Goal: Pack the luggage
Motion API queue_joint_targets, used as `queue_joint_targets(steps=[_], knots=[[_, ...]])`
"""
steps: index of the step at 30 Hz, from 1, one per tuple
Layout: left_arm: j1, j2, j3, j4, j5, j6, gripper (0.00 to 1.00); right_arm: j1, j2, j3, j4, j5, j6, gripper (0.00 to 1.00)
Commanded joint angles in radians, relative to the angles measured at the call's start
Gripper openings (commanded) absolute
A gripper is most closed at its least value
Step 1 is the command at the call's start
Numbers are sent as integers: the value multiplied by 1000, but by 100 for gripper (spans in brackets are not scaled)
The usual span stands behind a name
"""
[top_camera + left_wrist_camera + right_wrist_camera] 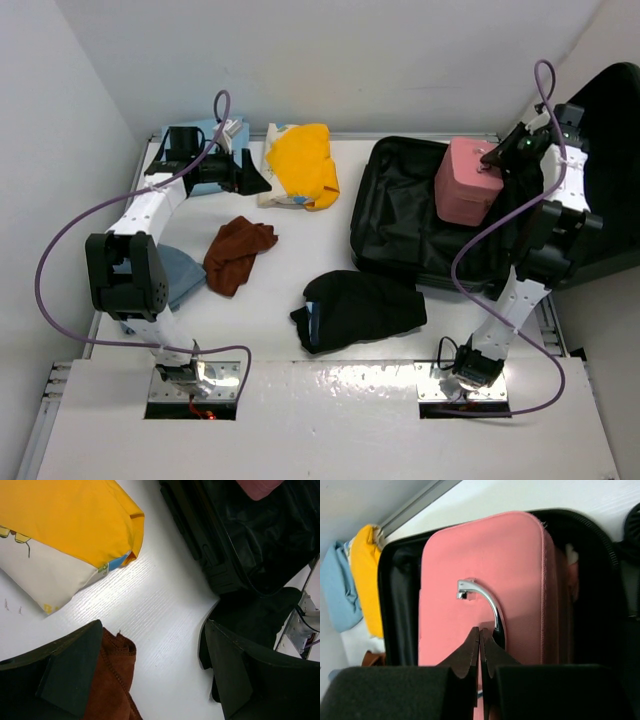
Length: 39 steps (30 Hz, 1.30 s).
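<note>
Luggage (395, 205) lies open at the right rear of the table (300, 250), with the pink case (468, 182) standing in its lined half. Right gripper (480, 636) sits at that case, fingertips pressed together just beside the chrome handle (492, 610); whether they pinch the handle I cannot tell. Left gripper (152, 625) hangs with jaws spread wide over bare tabletop between the yellow garment (65, 525) and the rust cloth (115, 680), gripping nothing.

The left arm (150, 212) and right arm (522, 292) wear white shells between chunky black joint blocks. Behind the left gripper (152, 625) and right gripper (480, 632), a loose purple cable (40, 275) runs to each shiny metal base plate (215, 377). The matte black fingers (70, 675) taper like wedges.
</note>
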Motion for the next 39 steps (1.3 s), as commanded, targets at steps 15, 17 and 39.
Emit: queue_joint_targets(steps=[15, 17, 39], knots=[[9, -15, 106, -3, -461, -90, 92, 270, -319, 82, -179, -95, -453, 81], [9, 25, 173, -29, -617, -131, 95, 363, -387, -32, -167, 14, -532, 84], [155, 499, 537, -437, -621, 1137, 98, 459, -490, -225, -180, 104, -595, 89]])
